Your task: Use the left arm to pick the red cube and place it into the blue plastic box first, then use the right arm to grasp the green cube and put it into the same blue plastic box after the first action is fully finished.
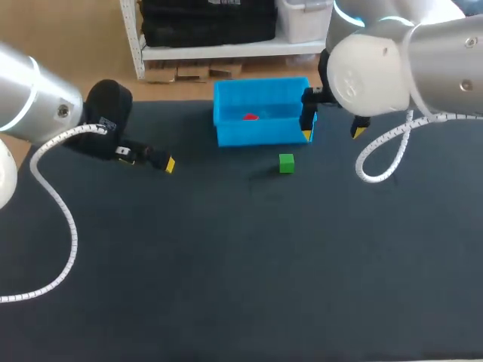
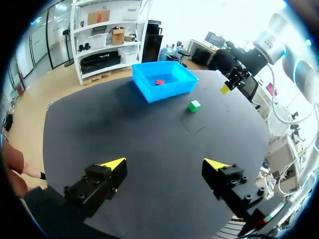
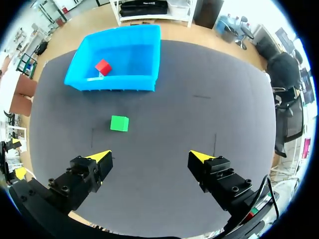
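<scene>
The red cube point(image 1: 250, 117) lies inside the blue plastic box point(image 1: 256, 134) at the back of the table. In front of the box, on the dark mat, sits the green cube point(image 1: 286, 163). My left gripper point(image 1: 162, 162) hangs open and empty, well left of the box. Beside the box's right end my right gripper point(image 1: 332, 133) is open and empty, above the mat. The right wrist view has the green cube point(image 3: 119, 123) ahead of the open right gripper point(image 3: 149, 156) and the red cube point(image 3: 103, 66) in the box point(image 3: 114, 83). The left wrist view shows the left gripper point(image 2: 164, 164) open, far from the box point(image 2: 169, 92).
A dark mat point(image 1: 241, 256) covers the table, bare apart from the box and the green cube. White coiled cables point(image 1: 64, 219) hang from both arms over the mat's left and right sides.
</scene>
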`<action>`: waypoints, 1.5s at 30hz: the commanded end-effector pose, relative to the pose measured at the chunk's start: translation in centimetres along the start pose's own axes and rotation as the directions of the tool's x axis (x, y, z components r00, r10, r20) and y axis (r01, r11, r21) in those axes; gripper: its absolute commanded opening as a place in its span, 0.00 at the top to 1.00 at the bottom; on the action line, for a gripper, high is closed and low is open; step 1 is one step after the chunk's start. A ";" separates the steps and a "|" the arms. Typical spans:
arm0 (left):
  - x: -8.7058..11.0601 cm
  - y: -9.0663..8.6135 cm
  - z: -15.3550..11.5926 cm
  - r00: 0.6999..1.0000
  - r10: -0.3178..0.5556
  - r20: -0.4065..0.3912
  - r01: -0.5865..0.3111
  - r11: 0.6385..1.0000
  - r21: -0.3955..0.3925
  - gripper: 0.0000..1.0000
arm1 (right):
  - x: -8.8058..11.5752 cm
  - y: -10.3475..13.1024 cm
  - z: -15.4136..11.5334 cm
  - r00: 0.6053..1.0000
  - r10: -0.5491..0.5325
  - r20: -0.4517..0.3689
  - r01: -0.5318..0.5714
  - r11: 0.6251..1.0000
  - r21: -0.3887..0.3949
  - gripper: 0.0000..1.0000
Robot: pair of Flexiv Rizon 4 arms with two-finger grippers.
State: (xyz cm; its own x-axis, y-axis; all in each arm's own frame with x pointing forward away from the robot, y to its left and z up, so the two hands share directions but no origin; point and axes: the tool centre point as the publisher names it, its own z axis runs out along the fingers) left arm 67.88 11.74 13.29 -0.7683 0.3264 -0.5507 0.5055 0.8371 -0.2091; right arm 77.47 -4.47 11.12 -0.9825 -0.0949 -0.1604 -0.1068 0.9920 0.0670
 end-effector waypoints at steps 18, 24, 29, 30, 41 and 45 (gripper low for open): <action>0.0 0.2 0.1 1.000 0.002 0.003 -0.002 1.000 0.007 0.00 | -3.2 4.4 3.7 1.000 -0.015 0.016 0.014 1.000 0.023 0.00; 0.0 0.2 0.1 1.000 0.002 0.003 -0.002 1.000 0.007 0.00 | -4.3 5.5 5.5 1.000 -0.013 -0.012 0.013 1.000 0.022 0.00; 0.0 0.2 0.1 1.000 0.002 0.003 -0.002 1.000 0.007 0.00 | -4.8 6.0 7.0 0.999 -0.027 -0.019 0.027 1.000 0.008 0.00; 0.0 0.2 0.1 1.000 0.002 0.003 -0.002 1.000 0.007 0.00 | -4.8 6.1 7.3 0.999 -0.027 -0.020 0.027 1.000 0.007 0.00; 0.0 0.2 0.1 1.000 0.002 0.003 -0.002 1.000 0.007 0.00 | -4.7 6.2 9.5 0.998 -0.049 -0.042 0.049 0.999 -0.004 0.00; 0.0 0.2 0.1 1.000 0.002 0.003 -0.002 1.000 0.007 0.00 | -4.7 6.2 9.9 0.998 -0.054 -0.039 0.053 0.999 -0.004 0.00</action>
State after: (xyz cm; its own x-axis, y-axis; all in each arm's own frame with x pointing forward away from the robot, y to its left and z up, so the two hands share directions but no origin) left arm 67.88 11.74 13.29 -0.7685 0.3263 -0.5504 0.5051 0.8375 -0.2087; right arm 82.76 2.82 2.70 -0.9804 -0.1509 -0.1269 -0.1599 0.9850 0.0645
